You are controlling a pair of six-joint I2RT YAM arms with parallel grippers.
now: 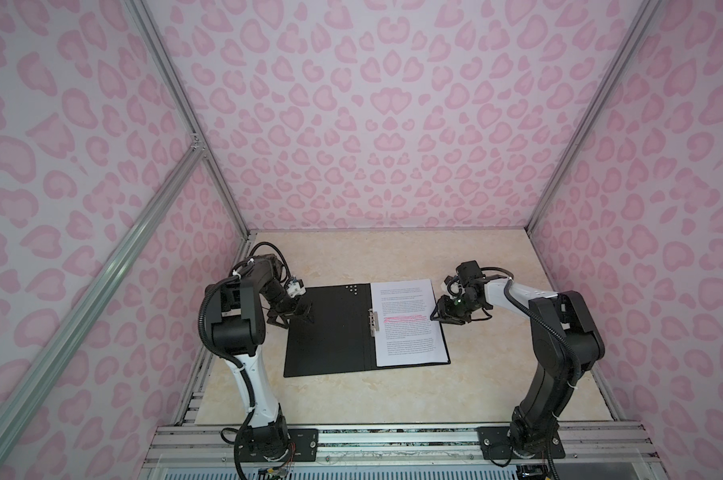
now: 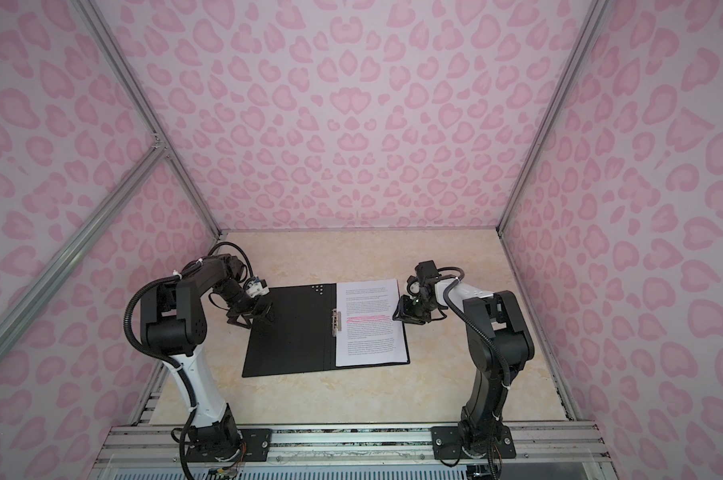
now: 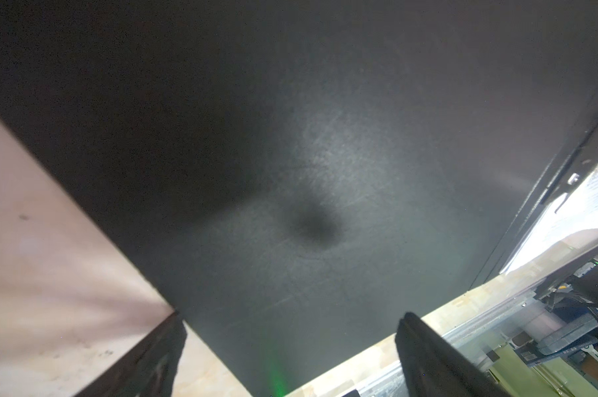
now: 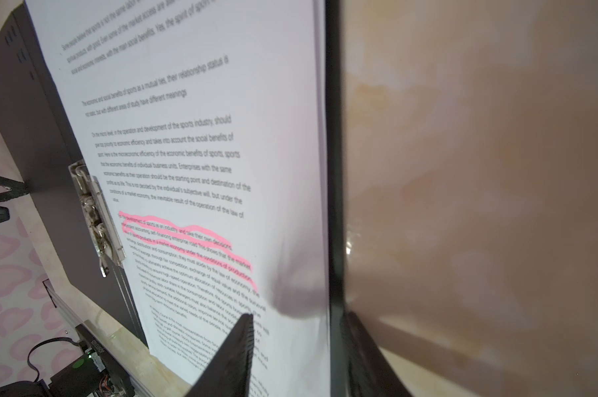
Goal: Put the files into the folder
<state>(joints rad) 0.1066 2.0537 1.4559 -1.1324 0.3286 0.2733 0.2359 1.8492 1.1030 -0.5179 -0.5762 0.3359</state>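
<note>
The folder point(image 1: 330, 332) point(image 2: 293, 332) lies open and flat on the beige table, black inside up, with a metal clip point(image 1: 373, 322) point(image 4: 94, 213) at its spine. The files point(image 1: 407, 324) point(image 2: 368, 324) point(image 4: 204, 103), white printed sheets with pink highlighted lines, rest on its right half. My left gripper point(image 1: 295, 320) point(image 3: 292, 319) hangs open at the left cover's outer edge and holds nothing; the cover point(image 3: 290, 154) fills the left wrist view. My right gripper point(image 1: 436, 311) point(image 4: 297, 317) is open at the right edge, one finger over the files, the other beyond the folder's rim.
Pink patterned walls enclose the table point(image 1: 497, 374) on three sides. Aluminium rails point(image 1: 393, 440) run along the front, carrying both arm bases. Bare tabletop lies behind and in front of the folder.
</note>
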